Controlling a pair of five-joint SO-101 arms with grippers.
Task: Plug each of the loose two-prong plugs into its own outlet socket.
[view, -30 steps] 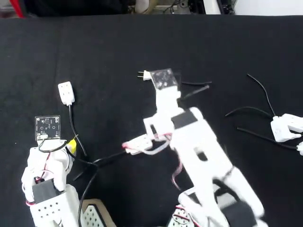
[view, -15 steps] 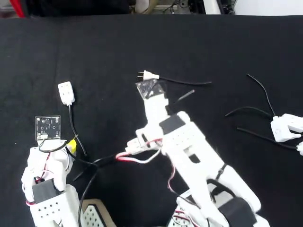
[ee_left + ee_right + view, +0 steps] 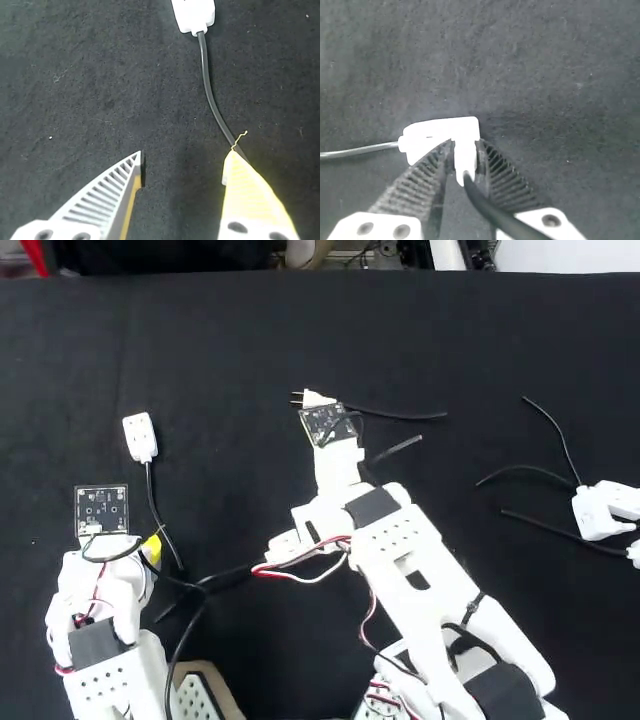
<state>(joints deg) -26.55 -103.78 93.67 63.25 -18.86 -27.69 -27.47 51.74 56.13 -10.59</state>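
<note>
- Gripping the two-prong plug (image 3: pixel 437 134), the right gripper (image 3: pixel 465 149) has its dark, ribbed fingers pinched together on the white plastic body.
- That plug sits near the middle of the table (image 3: pixel 200 330), up against a white socket. Its thin plug cord (image 3: pixel 400 415) trails off to the right.
- Over to the other white outlet socket (image 3: pixel 139 436): a small rounded block, flat on the cloth and well apart from the plug. Its thicker socket cord (image 3: pixel 210 100) runs back toward the left arm.
- The left gripper (image 3: pixel 186 159) hovers near that socket, fingers spread wide with only cloth between them.
- One finger is white and latticed, the other yellow-faced. The socket cord passes right at the yellow tip, and I cannot tell whether they touch.
- Far right, a white plastic block (image 3: pixel 603 510) lies among curling black cords.
- Underneath it all is black, felt-like cloth speckled with lint.
</note>
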